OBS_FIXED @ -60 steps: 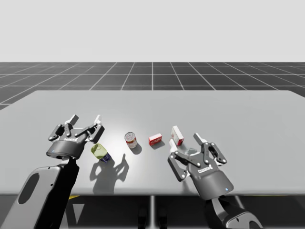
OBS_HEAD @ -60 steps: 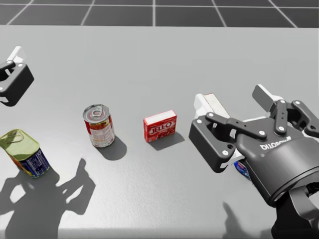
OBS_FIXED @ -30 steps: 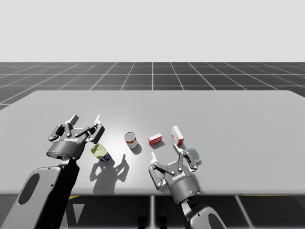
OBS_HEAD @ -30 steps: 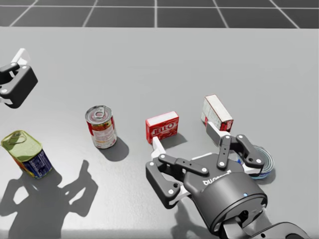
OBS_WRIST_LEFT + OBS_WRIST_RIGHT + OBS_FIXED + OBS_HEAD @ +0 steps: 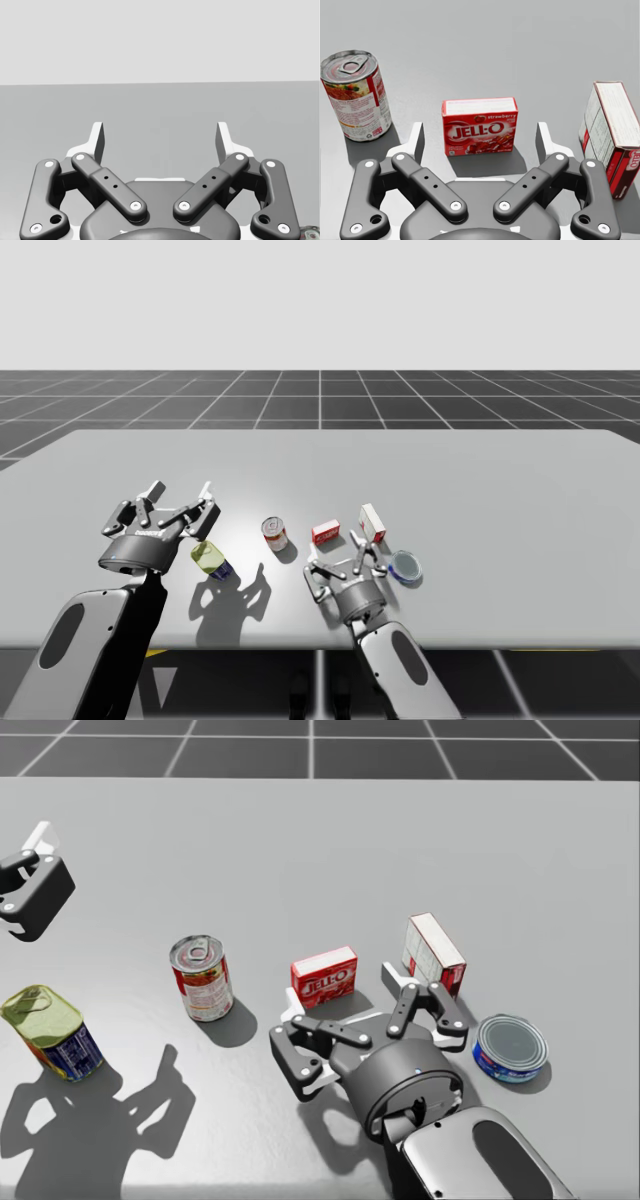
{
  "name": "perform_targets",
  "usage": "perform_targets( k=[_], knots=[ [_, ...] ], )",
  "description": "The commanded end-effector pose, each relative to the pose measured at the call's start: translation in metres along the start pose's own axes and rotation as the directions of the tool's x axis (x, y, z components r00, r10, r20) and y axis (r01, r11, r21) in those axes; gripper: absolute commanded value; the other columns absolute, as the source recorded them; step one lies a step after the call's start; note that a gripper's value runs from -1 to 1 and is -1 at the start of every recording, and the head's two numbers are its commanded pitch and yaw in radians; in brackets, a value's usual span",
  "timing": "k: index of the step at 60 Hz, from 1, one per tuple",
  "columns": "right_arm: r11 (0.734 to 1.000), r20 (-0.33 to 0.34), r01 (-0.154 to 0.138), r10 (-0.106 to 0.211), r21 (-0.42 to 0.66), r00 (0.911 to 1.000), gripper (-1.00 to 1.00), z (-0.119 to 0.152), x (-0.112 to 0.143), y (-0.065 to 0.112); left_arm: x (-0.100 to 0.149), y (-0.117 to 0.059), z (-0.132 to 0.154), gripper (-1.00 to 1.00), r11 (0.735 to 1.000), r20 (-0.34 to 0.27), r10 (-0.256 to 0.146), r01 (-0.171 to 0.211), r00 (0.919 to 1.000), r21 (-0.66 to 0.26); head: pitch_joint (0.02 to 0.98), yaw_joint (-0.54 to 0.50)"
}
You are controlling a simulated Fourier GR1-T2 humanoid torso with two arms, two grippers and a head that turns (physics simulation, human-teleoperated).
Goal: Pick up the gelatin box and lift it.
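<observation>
Right gripper is hovering released, fingers spread wide, with the small red rectangular cardboard gelatin box standing on the grey table just ahead at its 12 o'clock, flanked by a red-labelled metal can at 9 and a red-and-white carton at 3; left gripper is also sitting released, grasping nothing.

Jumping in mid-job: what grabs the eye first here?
My right claw sits open and low over the table, with the small red box just ahead of its fingers. A red can stands to that box's left, a taller red-and-white box to its right. My left claw hangs open far left by a tilted yellow-topped can.
</observation>
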Motion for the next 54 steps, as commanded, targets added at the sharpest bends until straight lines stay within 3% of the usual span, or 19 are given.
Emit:
perform_targets(
  k=[1, 6, 8, 12, 24, 27, 54],
  knots=[
    [1.000, -0.016, -0.005, 0.004, -0.017, 0.9999, -1.00, -0.021, -0.011, -0.004, 0.000, 0.000, 0.000, -1.00, 1.000, -0.001, -0.003, 0.003, 1.0000, 0.005, 0.792, -0.02],
    [1.000, -0.027, 0.005, -0.006, -0.013, 0.9996, -1.00, -0.028, -0.013, -0.005, 0.000, 0.000, 0.000, -1.00, 1.000, 0.000, -0.004, 0.004, 1.0000, 0.007, 0.793, -0.02],
    [1.000, -0.010, -0.012, 0.012, -0.011, 0.9999, -1.00, -0.032, -0.014, -0.005, -0.001, 0.000, 0.000, -1.00, 1.000, 0.000, -0.005, 0.005, 1.0000, 0.008, 0.792, -0.02],
    [1.000, -0.019, 0.004, -0.004, -0.008, 0.9998, -1.00, -0.037, -0.016, -0.005, -0.001, 0.000, 0.000, -1.00, 1.000, 0.000, -0.006, 0.006, 1.0000, 0.008, 0.792, -0.02],
    [1.000, -0.041, 0.015, -0.016, -0.006, 0.9990, -1.00, -0.051, -0.023, -0.008, -0.001, 0.000, -0.001, -1.00, 1.000, 0.000, -0.007, 0.007, 1.0000, 0.008, 0.791, -0.02],
    [1.000, -0.038, 0.003, -0.003, -0.005, 0.9993, -1.00, -0.053, -0.024, -0.007, -0.001, 0.000, -0.001, -1.00, 1.000, 0.001, -0.007, 0.007, 1.0000, 0.009, 0.791, -0.02],
    [1.000, -0.052, 0.000, 0.000, -0.007, 0.9986, -1.00, -0.076, -0.031, -0.003, -0.001, 0.000, -0.001, -1.00, 1.000, 0.001, -0.009, 0.009, 1.0000, 0.010, 0.788, -0.02]
  ],
)
